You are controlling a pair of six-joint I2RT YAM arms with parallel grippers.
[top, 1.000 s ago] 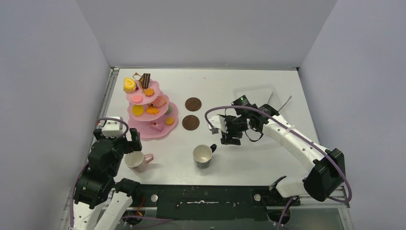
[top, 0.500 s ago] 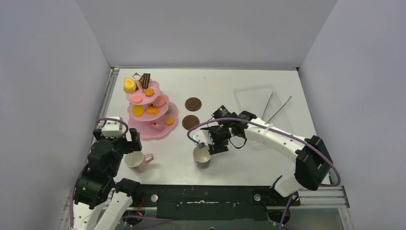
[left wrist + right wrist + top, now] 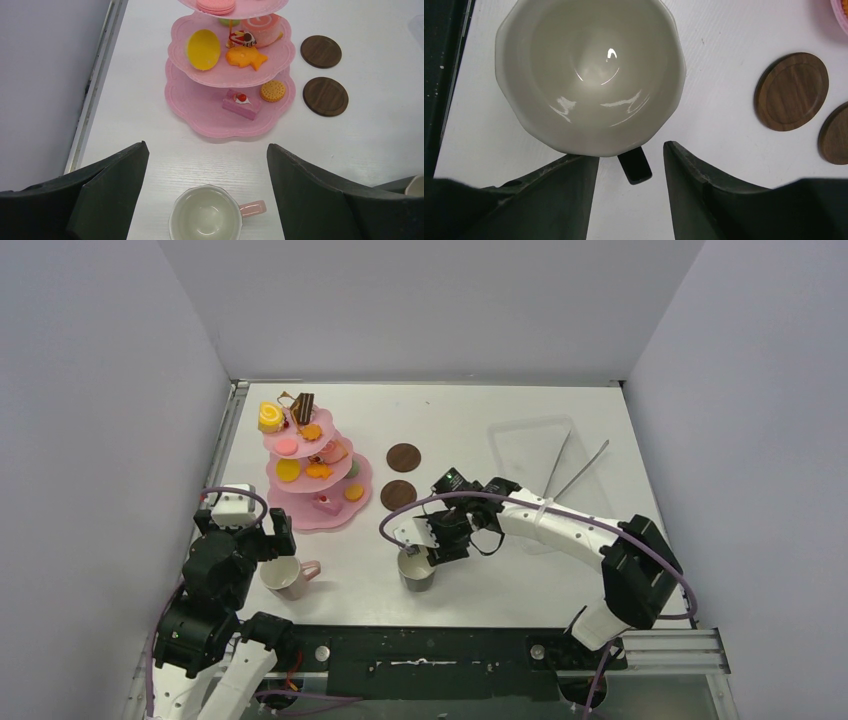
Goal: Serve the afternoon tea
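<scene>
Grey mug [image 3: 417, 570] stands on the bench [image 3: 480, 420], short of the coasters [image 3: 398, 495]; right pincer [image 3: 630, 156] straddles its handle [image 3: 635, 170], jaws apart, not gripping, apparently lined up for lifting it there.

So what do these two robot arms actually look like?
The left arm and right arm match: white tube-like links between chunky black joints, with a thin purple cable looping along each. The right one shows a small green light near its wrist. Each ends in two matte black, wedge-shaped fingers.
</scene>
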